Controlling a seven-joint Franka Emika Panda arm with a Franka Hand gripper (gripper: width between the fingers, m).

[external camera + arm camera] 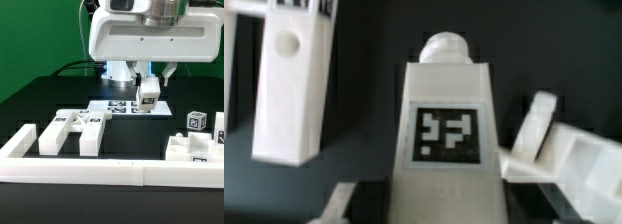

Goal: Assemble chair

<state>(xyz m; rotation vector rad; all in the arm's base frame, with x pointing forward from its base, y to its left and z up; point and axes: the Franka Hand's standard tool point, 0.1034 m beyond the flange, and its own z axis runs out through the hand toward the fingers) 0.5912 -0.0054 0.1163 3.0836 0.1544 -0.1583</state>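
Observation:
My gripper point(149, 84) is shut on a white chair bar point(148, 98) with a black-and-white tag and holds it just above the table, at the marker board's right end. In the wrist view the bar point(446, 120) runs out from between my fingers point(352, 198), tag facing the camera and a rounded peg at its far end. A wide slotted chair panel point(72, 131) lies at the exterior view's front left. A tagged cube and a blocky part point(192, 148) sit at the right.
The marker board point(116, 106) lies flat in front of the arm's base. A long low white border rail point(110, 176) runs along the front, with a raised end point(22, 143) at the left. In the wrist view, a white part with a hole point(288, 80) and another white piece point(555, 140) flank the bar.

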